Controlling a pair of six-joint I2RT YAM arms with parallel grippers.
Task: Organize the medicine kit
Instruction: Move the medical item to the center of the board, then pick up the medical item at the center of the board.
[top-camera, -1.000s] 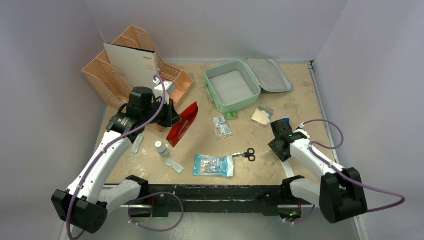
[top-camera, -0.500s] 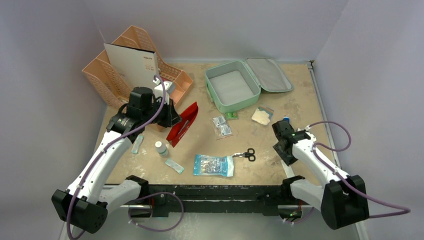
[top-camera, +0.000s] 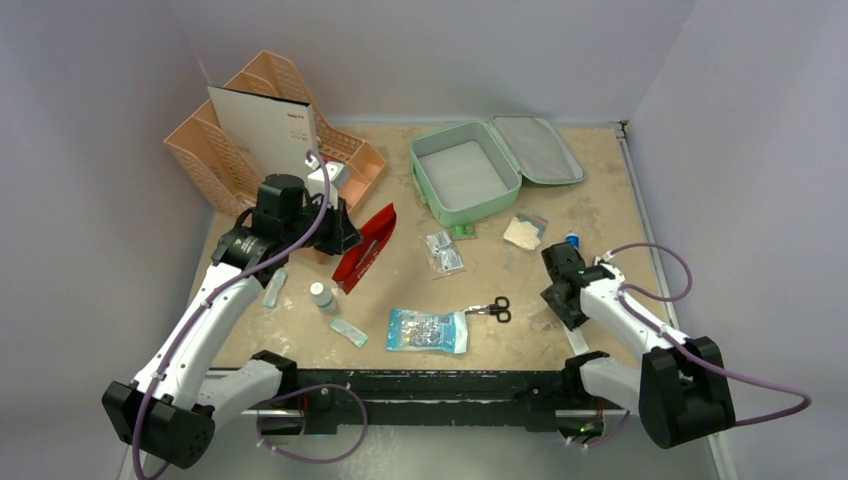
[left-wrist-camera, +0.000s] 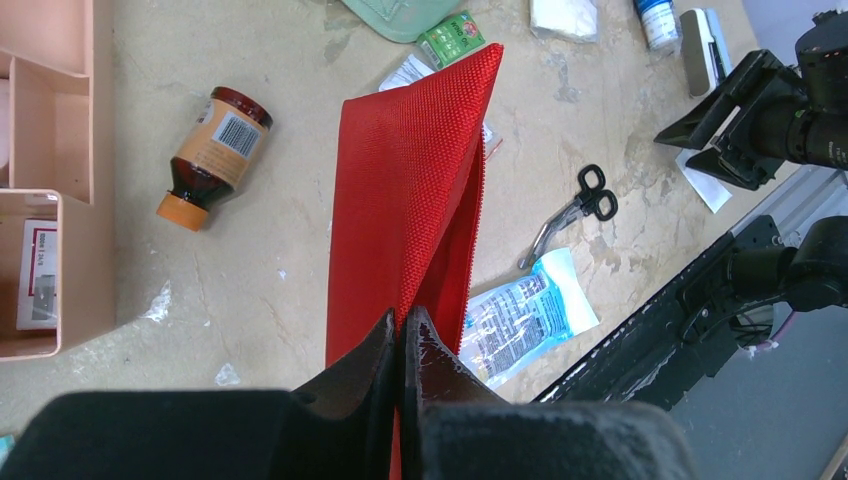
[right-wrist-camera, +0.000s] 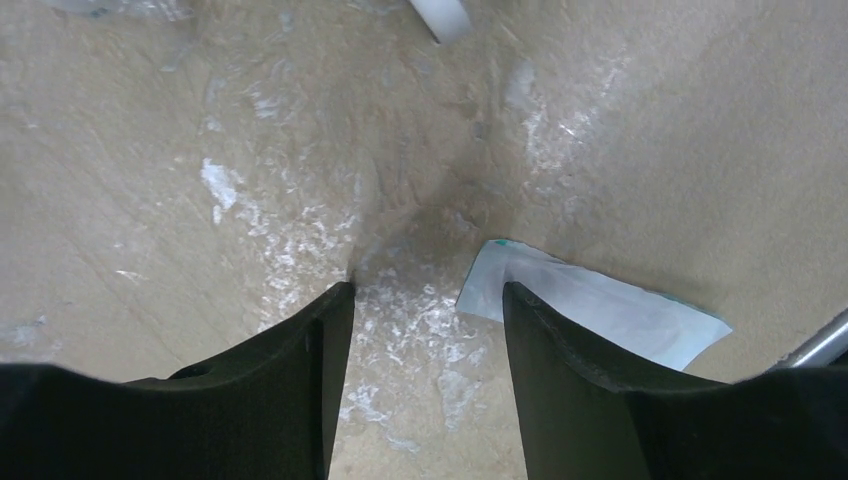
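While the left gripper stays pinched on the red pouch, the right gripper, jaws apart and empty, has only shifted slightly, low beside a white packet. The medicine kit lies open at the table's far side, apparently still unfilled.

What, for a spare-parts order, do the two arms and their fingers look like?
Both the left arm and right arm have white links between chunky black joints. A lilac cable loops along each. The fingers are plain black wedges tapering toward the tips.
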